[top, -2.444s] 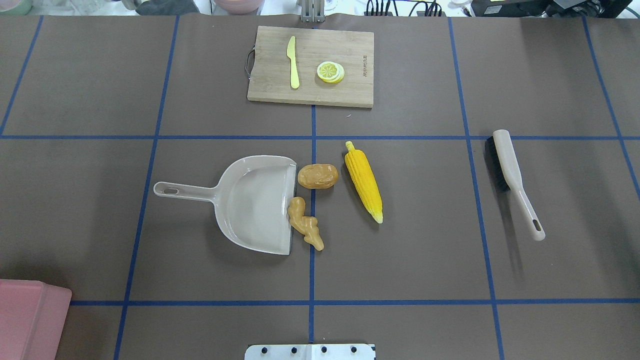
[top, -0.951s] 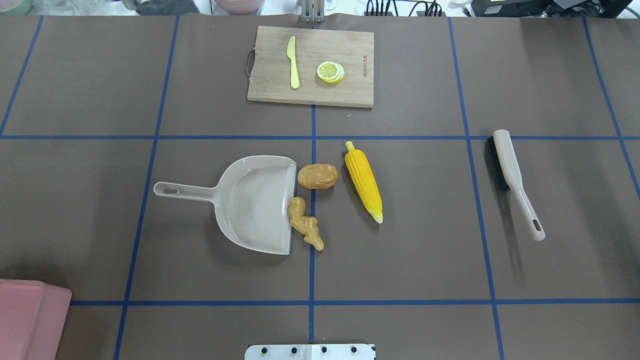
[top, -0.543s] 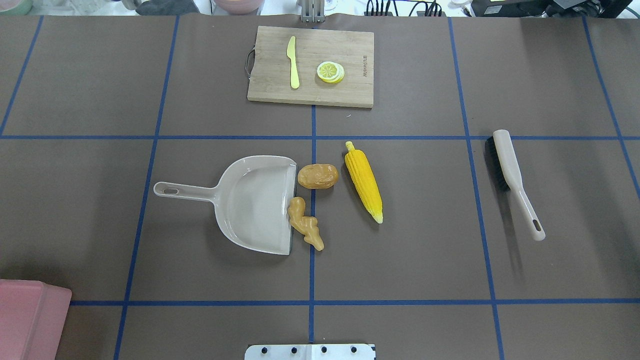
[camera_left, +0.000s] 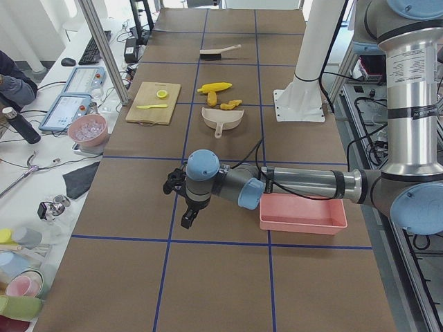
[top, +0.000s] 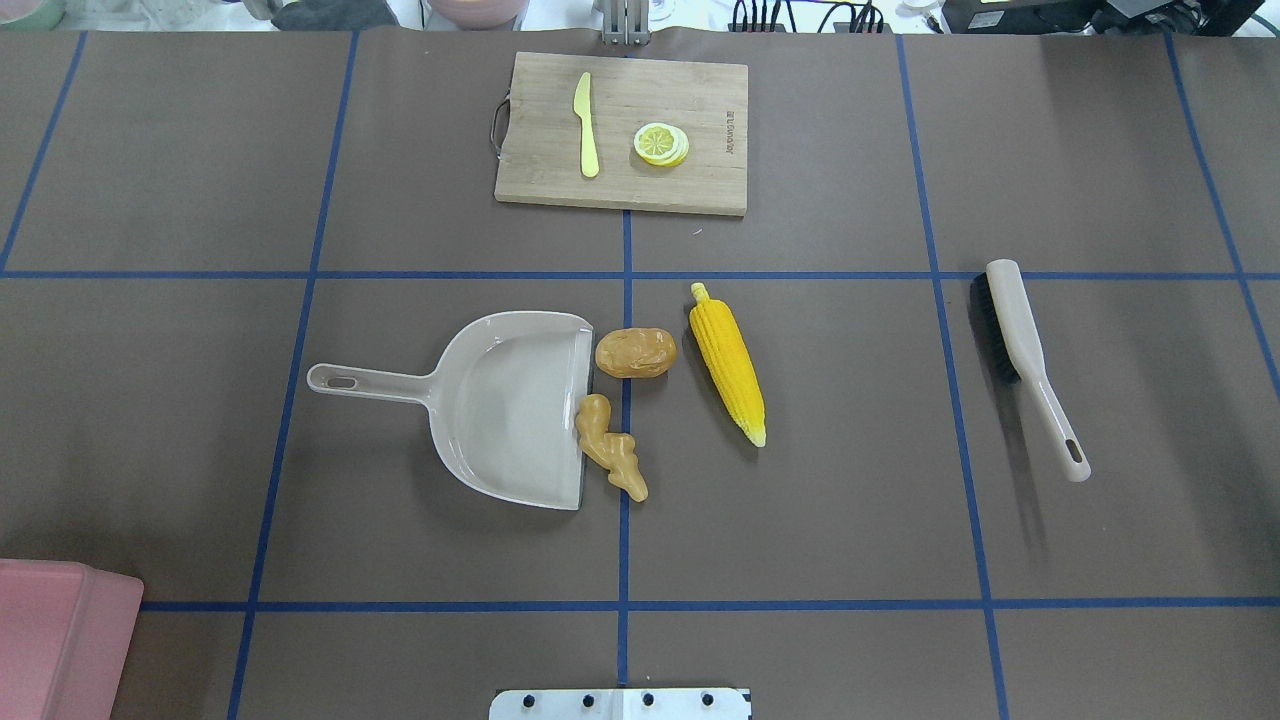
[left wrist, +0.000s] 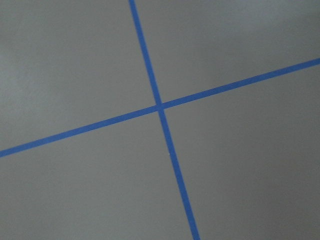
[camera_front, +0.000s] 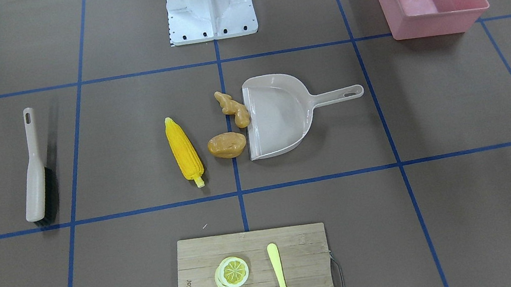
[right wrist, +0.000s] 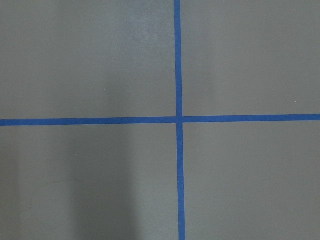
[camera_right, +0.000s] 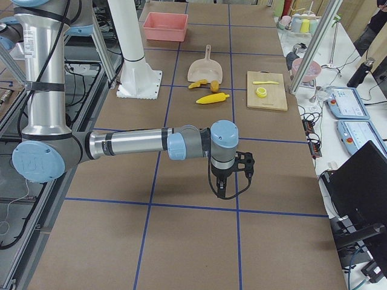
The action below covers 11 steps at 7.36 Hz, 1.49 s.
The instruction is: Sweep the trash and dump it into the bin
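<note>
Trash: you see three toy foods grouped mid-table, a corn cob (top: 728,363), a potato (top: 636,353) and a ginger root (top: 610,446), all lying outside the dustpan (top: 505,400).
Dustpan: it lies flat with its mouth toward the trash. The ginger root touches its open edge, the potato sits just beside that edge, and the corn cob lies past the potato, apart from it.
Bin: the pink bin (camera_front: 440,25) stands upright toward the robot's left, well apart from the trash.
Brush: your hand brush (top: 1030,360) lies on the robot's right, well apart from the corn cob.
Left gripper: the left gripper (camera_left: 187,221) hangs over the table (top: 850,480) near the bin. You cannot tell how its jaws stand from this side view.
Right gripper: the right gripper (camera_right: 221,193) hangs over the table's other end. Its jaw state cannot be told either.
Cutting board: the wooden cutting board (top: 705,100) carries a yellow knife (top: 586,125) and lemon slices (top: 661,143).
</note>
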Each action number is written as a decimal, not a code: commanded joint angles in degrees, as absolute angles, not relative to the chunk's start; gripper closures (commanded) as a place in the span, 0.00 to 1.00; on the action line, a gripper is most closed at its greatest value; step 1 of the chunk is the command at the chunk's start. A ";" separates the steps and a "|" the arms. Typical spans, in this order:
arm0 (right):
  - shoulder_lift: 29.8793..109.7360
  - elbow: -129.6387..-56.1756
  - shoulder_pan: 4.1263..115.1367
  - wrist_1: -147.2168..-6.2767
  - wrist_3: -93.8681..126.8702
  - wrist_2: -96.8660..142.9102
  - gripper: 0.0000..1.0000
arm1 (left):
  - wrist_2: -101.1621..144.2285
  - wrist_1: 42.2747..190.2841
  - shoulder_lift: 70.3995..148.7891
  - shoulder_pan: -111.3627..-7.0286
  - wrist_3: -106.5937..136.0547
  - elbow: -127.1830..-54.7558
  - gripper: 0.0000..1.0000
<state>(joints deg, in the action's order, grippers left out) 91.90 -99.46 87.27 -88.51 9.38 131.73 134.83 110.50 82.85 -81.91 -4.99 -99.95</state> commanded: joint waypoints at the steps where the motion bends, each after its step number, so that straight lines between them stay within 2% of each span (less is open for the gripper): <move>1: 91.23 -100.89 87.19 -88.51 10.88 131.83 0.00 | 135.09 113.37 82.45 -77.87 -5.01 -104.57 0.01; 3: 91.32 -103.70 84.14 -88.60 18.85 134.45 0.00 | 130.73 114.70 82.44 -72.71 -4.83 -107.58 0.01; 6: 88.07 -107.91 70.28 -88.24 27.39 134.74 0.00 | 129.64 117.75 83.06 -65.60 -6.14 -110.46 0.01; 7: 87.37 -109.41 65.44 -88.24 29.94 134.82 0.00 | 129.64 122.73 83.06 -64.09 -12.07 -111.26 0.01; 9: 87.54 -110.47 59.97 -88.07 29.09 133.86 0.00 | 129.55 123.58 83.76 -59.62 -29.61 -113.18 0.01; 11: 87.63 -108.64 56.79 -86.84 29.44 131.40 0.00 | 129.02 121.74 88.65 -54.34 -35.86 -112.59 0.01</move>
<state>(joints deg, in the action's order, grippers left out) 87.58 -109.60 59.11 -87.30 29.20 132.43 129.21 122.62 85.78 -57.81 -32.23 -112.84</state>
